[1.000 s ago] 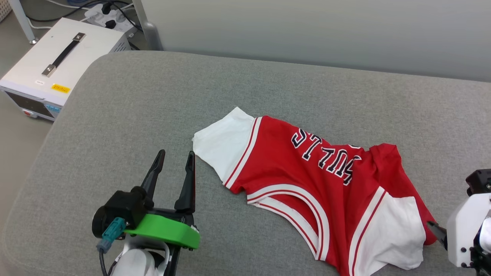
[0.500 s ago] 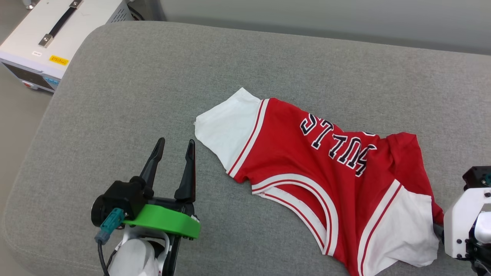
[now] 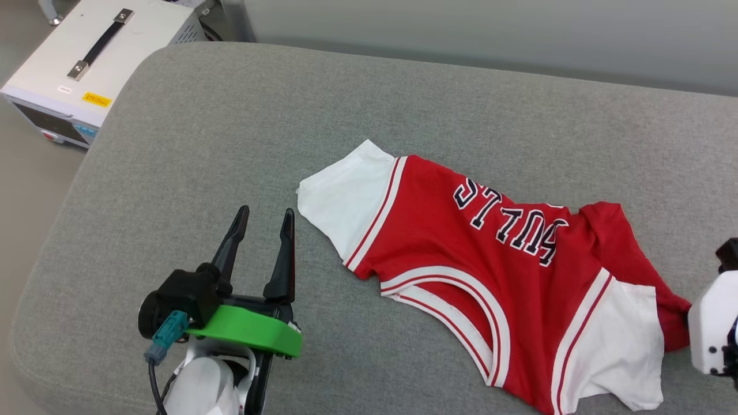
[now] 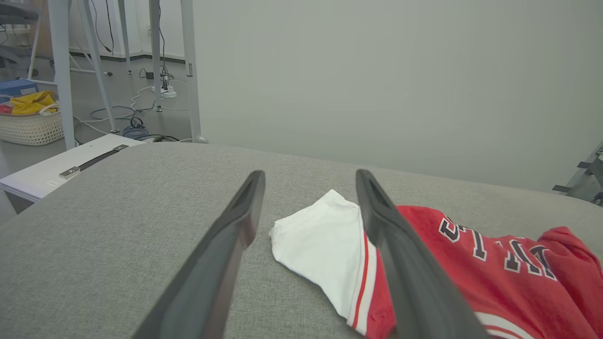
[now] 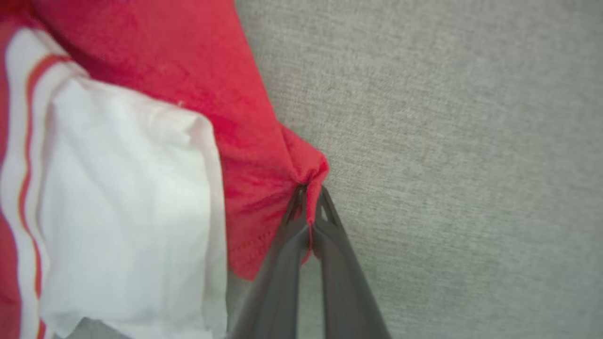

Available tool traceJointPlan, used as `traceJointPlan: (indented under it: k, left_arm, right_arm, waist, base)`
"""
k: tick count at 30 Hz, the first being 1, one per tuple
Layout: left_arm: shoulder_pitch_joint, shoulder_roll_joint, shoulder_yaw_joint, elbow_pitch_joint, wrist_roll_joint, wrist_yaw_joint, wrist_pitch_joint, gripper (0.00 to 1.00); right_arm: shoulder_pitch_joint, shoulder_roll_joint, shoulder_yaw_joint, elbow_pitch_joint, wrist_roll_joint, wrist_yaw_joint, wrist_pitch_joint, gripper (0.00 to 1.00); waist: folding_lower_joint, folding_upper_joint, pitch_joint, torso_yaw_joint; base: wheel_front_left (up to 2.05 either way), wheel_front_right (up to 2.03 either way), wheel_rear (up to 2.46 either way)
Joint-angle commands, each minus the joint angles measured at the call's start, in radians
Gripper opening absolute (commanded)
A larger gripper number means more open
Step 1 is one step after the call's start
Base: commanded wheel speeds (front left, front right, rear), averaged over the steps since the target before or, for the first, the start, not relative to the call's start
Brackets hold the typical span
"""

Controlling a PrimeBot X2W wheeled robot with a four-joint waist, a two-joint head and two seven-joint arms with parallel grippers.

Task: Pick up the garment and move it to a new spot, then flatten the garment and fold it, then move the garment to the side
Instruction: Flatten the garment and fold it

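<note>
The garment (image 3: pixel 473 271) is a red jersey with white sleeves, striped trim and black lettering, lying crumpled on the grey cushion (image 3: pixel 230 144). In the right wrist view my right gripper (image 5: pixel 309 197) is shut on a pinch of the garment (image 5: pixel 235 117) at its red corner. In the head view the right arm's white wrist (image 3: pixel 712 328) sits at the garment's right edge. My left gripper (image 3: pixel 262 222) is open above the cushion, just left of the white sleeve (image 3: pixel 346 202), holding nothing. Through its fingers (image 4: pixel 235 235) the left wrist view shows the garment (image 4: pixel 471 263).
A white box with a black handle (image 3: pixel 86 52) stands on the floor beyond the cushion's left corner. A pale wall (image 3: pixel 461 29) runs behind the cushion. Table legs, cables and a basket (image 4: pixel 28 122) show far left in the left wrist view.
The right gripper has closed on the garment's red corner and drawn it out to the right. The head camera has shifted. The left gripper has stayed put, open.
</note>
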Motion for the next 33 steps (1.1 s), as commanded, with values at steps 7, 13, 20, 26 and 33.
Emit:
traceJointPlan:
  k: [7,13,20,26,33]
  left_arm:
    - [-0.010,-0.005,-0.007,-0.007,-0.016,0.000,-0.006,1.00]
    - [-0.025,-0.005,-0.010,-0.021,-0.024,0.002,-0.006,1.00]
    - [-0.069,-0.005,-0.030,-0.035,-0.037,0.004,-0.006,1.00]
    - [-0.109,-0.005,-0.054,-0.054,-0.055,0.012,-0.006,1.00]
    - [-0.136,-0.005,-0.067,-0.062,-0.063,0.024,-0.006,1.00]
  right_arm:
    - [-0.113,-0.119,-0.003,-0.023,-0.033,-0.002,-0.042,0.00]
    - [-0.250,-0.218,0.017,0.001,-0.060,-0.002,-0.067,0.00]
    - [-0.492,-0.315,0.098,0.115,-0.117,-0.002,-0.196,0.00]
    - [-0.704,-0.355,0.186,0.261,-0.183,-0.002,-0.344,0.00]
    - [-0.836,-0.325,0.265,0.450,-0.238,-0.002,-0.454,1.00]
  waist:
    - [0.0000,0.0000,-0.009,0.018]
    - [0.0000,0.0000,0.050,0.041]
    - [0.0000,0.0000,0.142,0.082]
    - [0.0000,0.0000,0.211,0.118]
    - [0.0000,0.0000,0.237,0.127]
  base:
    - [0.00,0.00,0.00]
    - [0.00,0.00,0.00]
    - [0.00,0.00,0.00]
    - [0.00,0.00,0.00]
    - [0.00,0.00,0.00]
